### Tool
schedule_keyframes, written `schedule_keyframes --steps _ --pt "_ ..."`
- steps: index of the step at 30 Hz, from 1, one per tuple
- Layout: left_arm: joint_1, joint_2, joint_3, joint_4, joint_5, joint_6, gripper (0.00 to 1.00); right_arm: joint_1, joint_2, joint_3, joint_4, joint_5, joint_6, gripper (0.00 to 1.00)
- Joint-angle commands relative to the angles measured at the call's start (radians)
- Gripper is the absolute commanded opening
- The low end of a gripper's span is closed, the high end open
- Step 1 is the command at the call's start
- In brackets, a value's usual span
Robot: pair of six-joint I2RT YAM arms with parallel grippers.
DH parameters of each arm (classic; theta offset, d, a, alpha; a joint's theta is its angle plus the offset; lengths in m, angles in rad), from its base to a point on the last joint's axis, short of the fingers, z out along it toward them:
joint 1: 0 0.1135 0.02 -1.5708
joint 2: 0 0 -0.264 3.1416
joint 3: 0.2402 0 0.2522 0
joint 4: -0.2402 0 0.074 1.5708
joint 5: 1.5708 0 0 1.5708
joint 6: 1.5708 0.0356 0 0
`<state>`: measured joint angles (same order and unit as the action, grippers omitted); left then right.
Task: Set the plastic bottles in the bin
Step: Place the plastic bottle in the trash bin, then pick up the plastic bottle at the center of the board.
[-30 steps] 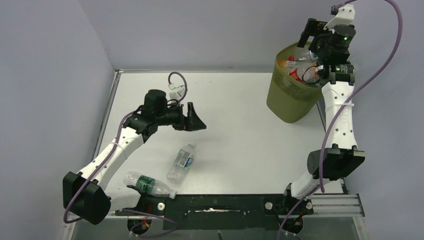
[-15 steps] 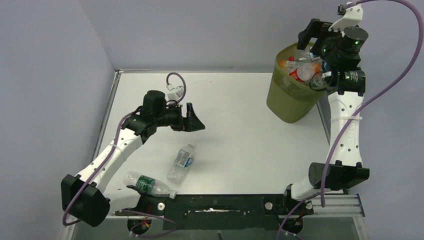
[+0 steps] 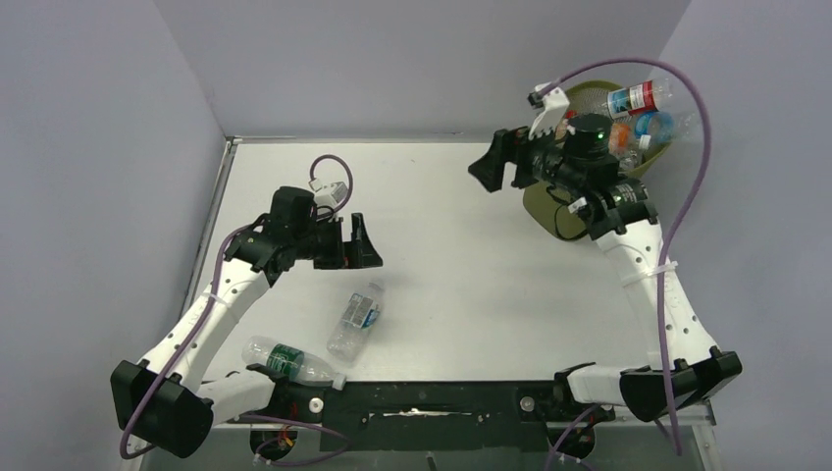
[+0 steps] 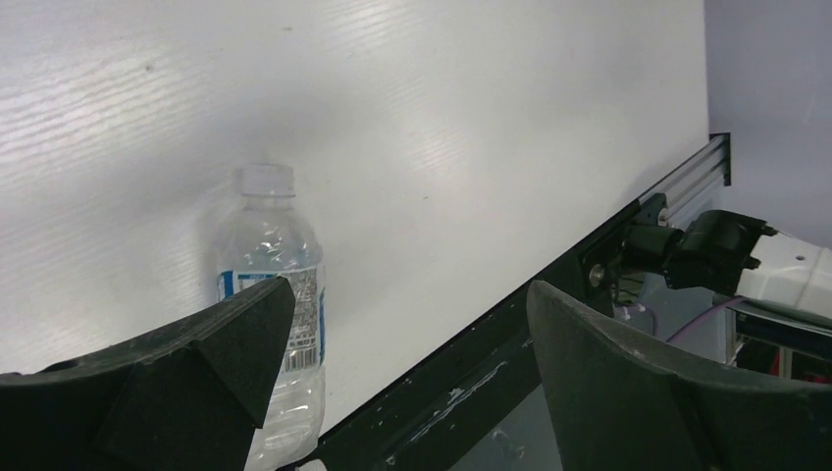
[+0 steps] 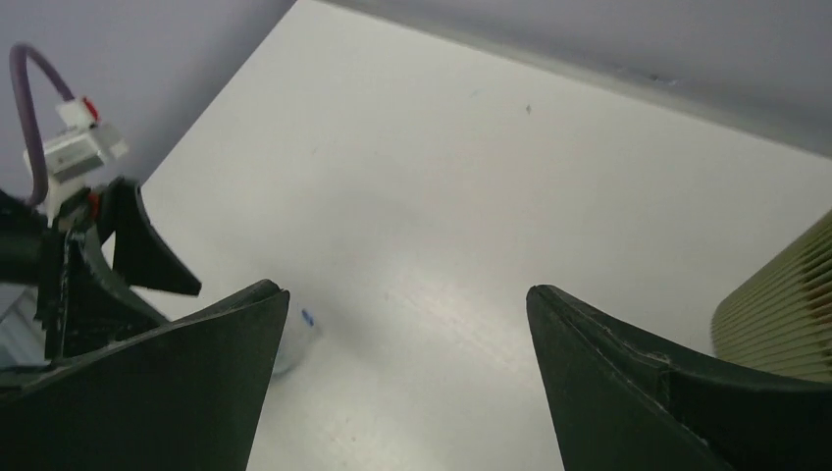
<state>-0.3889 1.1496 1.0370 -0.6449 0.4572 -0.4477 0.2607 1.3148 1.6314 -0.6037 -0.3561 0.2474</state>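
Two clear bottles lie on the table: one with a blue label [image 3: 357, 317] near the middle front and one with a green label [image 3: 290, 361] at the front left edge. My left gripper [image 3: 366, 245] is open and empty, just above and behind the blue-label bottle, which also shows in the left wrist view [image 4: 270, 324]. My right gripper [image 3: 502, 163] is open and empty, left of the olive-green bin [image 3: 549, 206]. The bin is partly hidden by the right arm and holds several bottles [image 3: 638, 98].
Grey walls close the table on the left, back and right. A black rail [image 3: 442, 400] runs along the front edge between the arm bases. The purple cable [image 3: 677, 196] loops beside the right arm.
My right gripper has swung from over the bin leftward and down to the bin's left side, empty. My left gripper has shifted slightly down and left toward the blue-label bottle.
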Motion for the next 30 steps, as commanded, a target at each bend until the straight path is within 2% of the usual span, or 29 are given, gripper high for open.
schedule_keyframes --steps 1,8,15,22,30 --pt "0.008 -0.005 0.043 -0.117 -0.096 0.024 0.90 0.097 -0.089 -0.137 0.028 -0.003 0.025 0.98" --pt "0.005 -0.020 0.017 -0.207 -0.158 0.010 0.90 0.267 -0.174 -0.427 0.180 0.061 0.140 0.98" --pt "-0.015 -0.023 -0.032 -0.272 -0.201 -0.039 0.90 0.443 -0.155 -0.651 0.386 0.138 0.279 0.98" --pt "-0.067 -0.041 -0.070 -0.340 -0.270 -0.073 0.90 0.488 -0.098 -0.775 0.509 0.071 0.381 0.98" --pt "-0.102 -0.092 -0.141 -0.384 -0.349 -0.116 0.90 0.499 -0.098 -0.850 0.573 0.064 0.413 0.98"
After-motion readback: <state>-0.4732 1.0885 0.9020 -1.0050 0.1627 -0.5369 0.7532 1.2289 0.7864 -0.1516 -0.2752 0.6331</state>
